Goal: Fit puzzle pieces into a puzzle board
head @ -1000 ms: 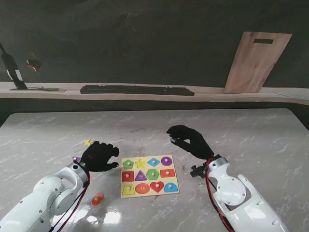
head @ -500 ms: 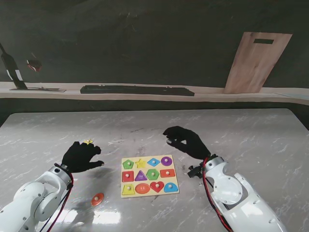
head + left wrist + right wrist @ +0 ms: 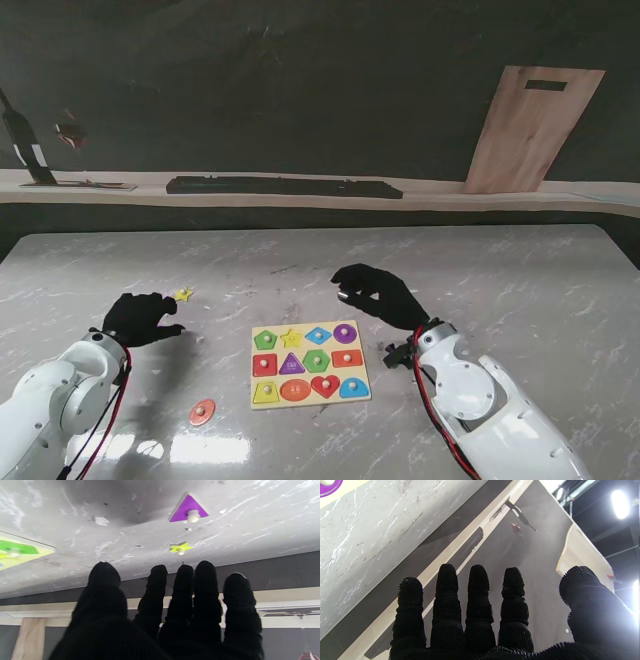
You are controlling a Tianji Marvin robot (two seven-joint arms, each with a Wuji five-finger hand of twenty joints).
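**Both hands empty beside a nearly full board**

At lower centre of my stand view, the puzzle board (image 3: 309,363) lies flat on the marble table (image 3: 500,270), its slots filled with coloured shapes. My left hand (image 3: 140,318), at centre left, is spread and grips nothing. Just past its fingers a yellow star (image 3: 183,294) lies loose; my left wrist camera also shows a purple triangle (image 3: 188,509) on the table. An orange oval piece (image 3: 202,411) rests at lower left. My right hand (image 3: 375,293), right of centre, has its fingers apart and carries nothing.
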